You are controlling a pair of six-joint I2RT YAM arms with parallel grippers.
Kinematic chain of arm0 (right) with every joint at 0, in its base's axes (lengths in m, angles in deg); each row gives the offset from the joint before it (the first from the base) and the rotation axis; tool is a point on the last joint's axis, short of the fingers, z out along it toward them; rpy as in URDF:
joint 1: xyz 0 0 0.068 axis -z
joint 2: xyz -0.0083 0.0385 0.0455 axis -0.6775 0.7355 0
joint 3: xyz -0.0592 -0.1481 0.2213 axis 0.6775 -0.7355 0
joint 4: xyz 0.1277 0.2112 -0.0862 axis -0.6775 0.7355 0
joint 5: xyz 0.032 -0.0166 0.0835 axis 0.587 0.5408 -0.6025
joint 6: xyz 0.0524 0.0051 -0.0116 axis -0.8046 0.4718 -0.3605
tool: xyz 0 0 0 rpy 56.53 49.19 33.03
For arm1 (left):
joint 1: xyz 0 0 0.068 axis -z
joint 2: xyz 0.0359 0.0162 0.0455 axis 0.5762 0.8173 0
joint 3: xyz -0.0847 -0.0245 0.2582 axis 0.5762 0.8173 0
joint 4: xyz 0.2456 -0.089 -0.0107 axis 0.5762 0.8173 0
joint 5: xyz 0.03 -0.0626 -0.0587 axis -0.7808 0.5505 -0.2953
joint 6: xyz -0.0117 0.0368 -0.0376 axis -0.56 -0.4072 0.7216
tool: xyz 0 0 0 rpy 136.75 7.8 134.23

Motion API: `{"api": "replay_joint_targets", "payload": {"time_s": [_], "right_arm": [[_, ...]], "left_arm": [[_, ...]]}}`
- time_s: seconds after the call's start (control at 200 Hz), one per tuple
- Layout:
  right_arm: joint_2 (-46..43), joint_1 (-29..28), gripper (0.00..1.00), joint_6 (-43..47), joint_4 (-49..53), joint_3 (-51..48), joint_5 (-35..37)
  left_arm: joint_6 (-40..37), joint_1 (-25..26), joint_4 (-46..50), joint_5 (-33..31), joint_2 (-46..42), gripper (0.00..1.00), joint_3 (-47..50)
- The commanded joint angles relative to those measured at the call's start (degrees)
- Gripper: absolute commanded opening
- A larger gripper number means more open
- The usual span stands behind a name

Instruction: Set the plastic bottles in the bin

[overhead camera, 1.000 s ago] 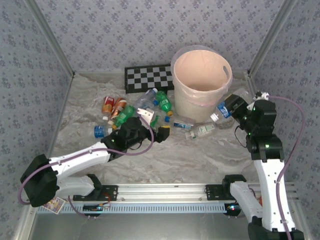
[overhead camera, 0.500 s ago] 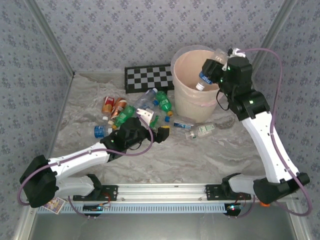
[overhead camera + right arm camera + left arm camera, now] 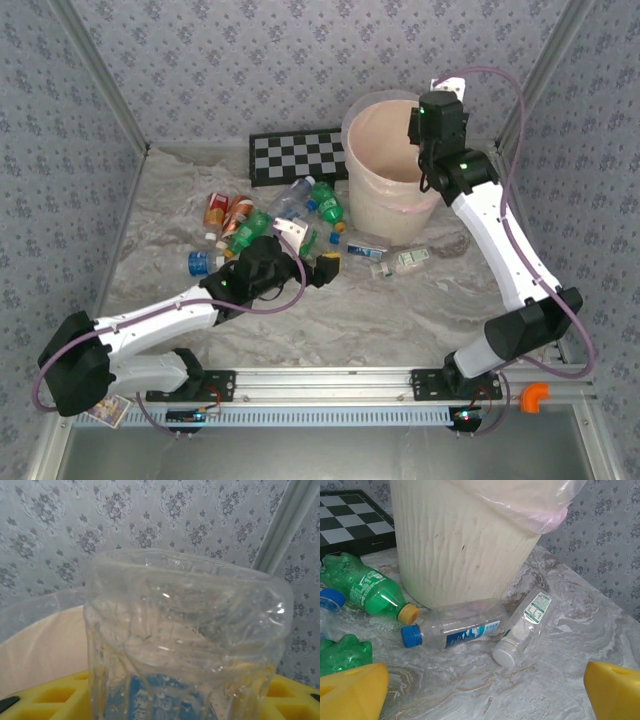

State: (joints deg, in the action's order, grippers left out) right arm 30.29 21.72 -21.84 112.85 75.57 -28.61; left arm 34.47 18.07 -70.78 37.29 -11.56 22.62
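At the left of the pale marbled table [image 3: 380, 310] lie the red and orange-labelled plastic bottles [image 3: 226, 209], untouched; just beside that heap the left gripper [image 3: 482, 692] hovers where it was a second ago, jaws fully spread and empty, facing a green plastic bottle with a yellow cap [image 3: 370, 592], a clear blue-capped bottle with a blue label [image 3: 460, 627] and a clear white-capped bottle [image 3: 527, 622], all lying against the foot of the large round peach-cream plastic bin [image 3: 400, 190]; the right gripper [image 3: 420, 128] has swung up from the bin's right side to above its far rim, half closed around a crumpled clear plastic bottle with a blue label [image 3: 185, 630]; releasing it there should drop it inside, with most bottles left to collect.
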Motion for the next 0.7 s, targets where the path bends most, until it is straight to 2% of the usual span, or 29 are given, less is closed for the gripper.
{"api": "replay_joint_targets", "payload": {"time_s": [0.0,0.07,0.155,0.19,0.205,0.215,0.22,0.225,0.23,0.46,0.695], "right_arm": [[-0.09,-0.19,0.57,2.49,-1.73,1.76,2.97],[0.06,-0.49,0.58,2.21,-1.55,1.70,2.64],[0.33,-0.84,0.67,2.37,-1.12,1.85,2.11],[0.32,-1.08,0.76,2.47,-0.79,1.99,1.86],[0.29,-1.28,0.83,2.47,-0.67,2.09,1.93],[0.28,-1.41,0.93,2.47,-0.53,2.16,1.97],[0.28,-1.41,0.93,2.47,-0.53,2.16,1.97],[0.28,-1.58,0.99,2.54,-0.41,2.11,2.05],[0.28,-1.66,1.00,2.55,-0.36,2.19,2.17],[-1.95,-4.76,0.99,2.92,0.48,0.31,5.09],[-10.33,-5.50,0.99,-2.81,0.23,-9.19,3.87]], "left_arm": [[-1.02,0.27,-1.46,0.68,-1.44,1.00,-0.29],[-1.15,0.27,-1.43,0.67,-1.53,1.00,-0.24],[-1.29,0.36,-1.40,0.59,-1.52,1.00,-0.26],[-1.29,0.38,-1.36,0.50,-1.45,1.00,-0.28],[-1.31,0.44,-1.33,0.50,-1.44,1.00,-0.25],[-1.34,0.44,-1.39,0.50,-1.44,1.00,-0.24],[-1.36,0.45,-1.40,0.50,-1.44,1.00,-0.24],[-1.36,0.45,-1.40,0.50,-1.44,1.00,-0.24],[-1.37,0.45,-1.40,0.50,-1.44,1.00,-0.24],[-1.32,0.53,-1.48,0.50,-1.29,1.00,-0.31],[-1.37,0.55,-1.66,0.39,-0.49,1.00,-0.41]]}}
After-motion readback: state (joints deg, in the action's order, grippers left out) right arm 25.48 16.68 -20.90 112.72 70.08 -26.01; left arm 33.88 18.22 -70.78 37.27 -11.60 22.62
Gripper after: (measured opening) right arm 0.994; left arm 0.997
